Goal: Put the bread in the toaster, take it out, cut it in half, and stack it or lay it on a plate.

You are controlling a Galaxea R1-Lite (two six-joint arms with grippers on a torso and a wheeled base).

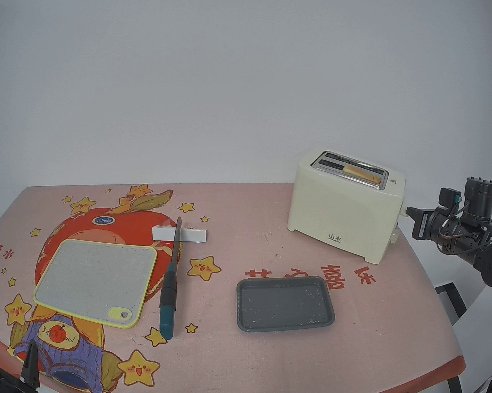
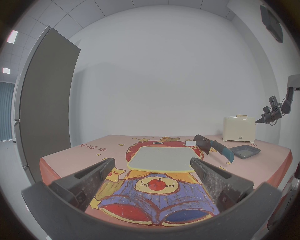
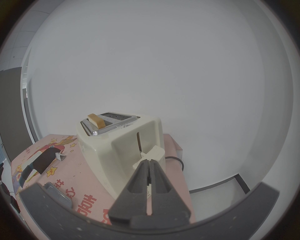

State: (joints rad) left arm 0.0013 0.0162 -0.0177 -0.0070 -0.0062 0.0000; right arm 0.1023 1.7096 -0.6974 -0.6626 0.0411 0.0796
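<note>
1. The left gripper (image 2: 152, 163) hangs at the near left corner of the table (image 1: 314, 365), its fingers (image 2: 84, 181) spread wide apart and holding nothing.
2. Just beyond it, a grey cutting board (image 1: 96, 282) with a yellow-green rim lies flat on the left part of the table, over the apple drawing on the cloth.
3. A knife (image 1: 170, 280) lies just beside the board's right edge, with its teal and black handle toward the near side. The dark blade points away and stands on its edge.
4. The far part of the blade rests across a small white block (image 1: 193, 235) behind the board.
5. To the right of the knife, near the middle of the table, sits the plate (image 1: 246, 313). It is a dark grey rectangular tray with a few pale crumbs on it.
6. Behind the plate and to the right stands the cream toaster (image 1: 345, 209). The bread (image 1: 362, 174) is in one of its top slots, and its browned upper edge rises just above the opening.
7. The right gripper (image 3: 149, 163) is at the toaster's right end, level with the lever (image 3: 153, 153). Its fingers are pressed together with their tips at the lever; I cannot tell whether they touch it.
</note>
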